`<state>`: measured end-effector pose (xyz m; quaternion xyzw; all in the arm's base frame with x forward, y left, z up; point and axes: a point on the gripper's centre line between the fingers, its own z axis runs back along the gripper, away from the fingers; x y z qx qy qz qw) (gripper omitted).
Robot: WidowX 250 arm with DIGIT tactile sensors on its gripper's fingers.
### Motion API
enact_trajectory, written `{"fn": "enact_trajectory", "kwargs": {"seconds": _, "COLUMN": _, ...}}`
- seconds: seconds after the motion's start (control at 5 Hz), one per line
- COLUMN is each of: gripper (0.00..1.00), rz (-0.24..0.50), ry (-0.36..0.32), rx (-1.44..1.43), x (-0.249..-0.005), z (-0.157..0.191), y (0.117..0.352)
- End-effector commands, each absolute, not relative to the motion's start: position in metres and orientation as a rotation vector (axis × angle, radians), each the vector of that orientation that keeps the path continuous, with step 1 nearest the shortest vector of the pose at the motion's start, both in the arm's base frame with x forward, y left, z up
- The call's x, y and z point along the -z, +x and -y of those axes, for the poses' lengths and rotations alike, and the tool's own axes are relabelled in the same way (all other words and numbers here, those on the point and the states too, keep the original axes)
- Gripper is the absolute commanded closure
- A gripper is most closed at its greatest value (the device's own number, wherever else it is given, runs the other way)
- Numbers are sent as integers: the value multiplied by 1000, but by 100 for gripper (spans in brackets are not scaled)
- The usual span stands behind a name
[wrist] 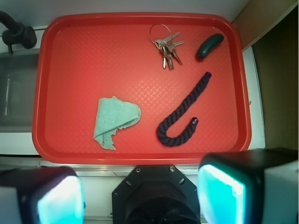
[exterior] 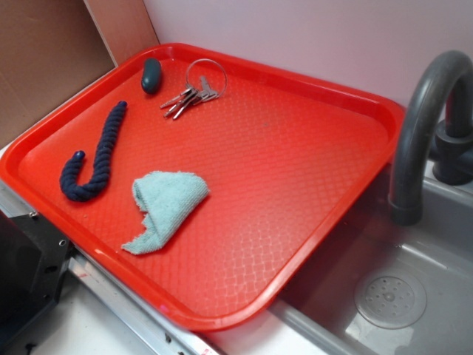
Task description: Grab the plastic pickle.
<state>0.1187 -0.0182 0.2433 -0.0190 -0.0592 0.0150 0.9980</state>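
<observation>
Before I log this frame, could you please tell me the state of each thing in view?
plastic pickle: lying free near tray corner, ungrasped
rope: hooked, lying flat
keys: fanned out on their ring
cloth: crumpled
pincer: open, above tray's near edge, holding nothing

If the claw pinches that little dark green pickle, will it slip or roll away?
Possibly. The plastic pickle looks smooth and glossy, so it may slip. Its rounded oval shape could roll sideways if nudged. It looks rigid, so it probably won't squash.

One tray [exterior: 355, 100]; one pickle [exterior: 151, 75], one rope [exterior: 96, 157], one cloth [exterior: 164, 207], one key bunch [exterior: 191, 95].
</observation>
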Motion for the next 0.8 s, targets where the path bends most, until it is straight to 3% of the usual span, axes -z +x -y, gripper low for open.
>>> {"fn": "enact_trajectory", "kwargs": {"seconds": 0.0, "gripper": 0, "rz": 119, "ry": -38, "rx": -30, "x": -243, "z": 18, "y": 119}}
{"fn": "enact_trajectory", "kwargs": {"seconds": 0.4, "gripper": 0, "rz": 344, "ry": -3, "rx": -476, "x": -235, "z": -16, "y": 137}}
{"fn": "enact_trajectory", "kwargs": {"seconds": 0.6, "gripper": 0, "rz": 392, "ry": 30, "rx": -586, "x": -219, "z": -37, "y": 153}}
